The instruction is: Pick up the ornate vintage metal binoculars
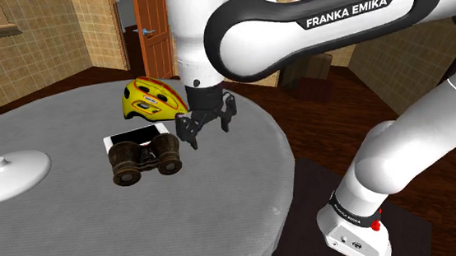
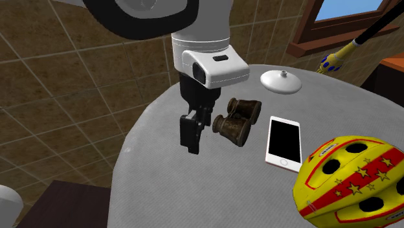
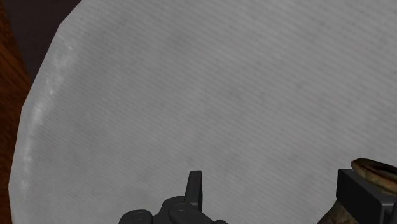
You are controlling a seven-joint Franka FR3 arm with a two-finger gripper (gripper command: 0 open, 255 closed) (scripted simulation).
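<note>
On the grey table, just beside the white phone: dark brown binoculars, lying flat, both barrels down on the surface. Untouched as far as visible, not lifted.

Across the binoculars from the phone: gripper, low over the tabletop, pointing down. Fingers spread apart, clasping nothing. Between them in the wrist view, just bare table, with a brown barrel rim peeking past the outer edge of one finger. So offset to the side, not straddling.

Progress estimate: approach mostly done, nothing else. No contact, no grasp, no lift.

Left to do, judging from this: shift toward the phone until centred over the binoculars, line up across one barrel or the bridge, descend, close, raise clear.

Risk notes: only a narrow gap to the phone on the binoculars' far side, so little room for a finger there. Could nudge the phone. Rounded barrels likely to roll or slip under a skewed squeeze.

On the phone's other side: yellow-and-red helmet, near but off the path. Well apart from the phone: white lid, irrelevant here.
</note>
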